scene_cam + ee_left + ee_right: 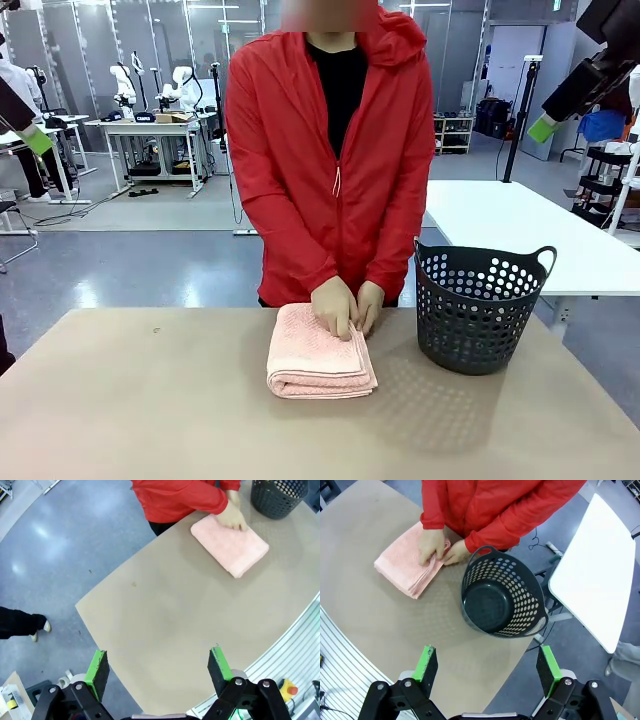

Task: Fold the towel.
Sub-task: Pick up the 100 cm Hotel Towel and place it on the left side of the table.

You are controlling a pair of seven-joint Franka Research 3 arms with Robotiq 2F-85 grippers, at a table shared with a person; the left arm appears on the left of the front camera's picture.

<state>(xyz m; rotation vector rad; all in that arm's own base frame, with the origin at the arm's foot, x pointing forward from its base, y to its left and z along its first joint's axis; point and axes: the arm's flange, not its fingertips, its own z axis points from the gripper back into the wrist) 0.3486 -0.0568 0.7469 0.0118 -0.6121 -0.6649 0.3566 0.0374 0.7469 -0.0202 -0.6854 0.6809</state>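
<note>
The salmon-pink towel (318,356) lies folded into a thick rectangle on the table (150,410), near the far edge. A person in a red jacket presses both hands (342,306) on its far right corner. The same towel (230,546) shows in the left wrist view, and the towel (406,564) lies left of the basket in the right wrist view. My left gripper (159,674) hangs open high above the table's left part, with nothing between its fingers. My right gripper (489,671) is open too, high above the table's near right edge.
A dark perforated basket (478,306) with two handles stands empty to the towel's right. A white table (520,235) stands behind it at the right. One green pad of the left arm (37,140) and one of the right arm (541,129) show at the upper corners.
</note>
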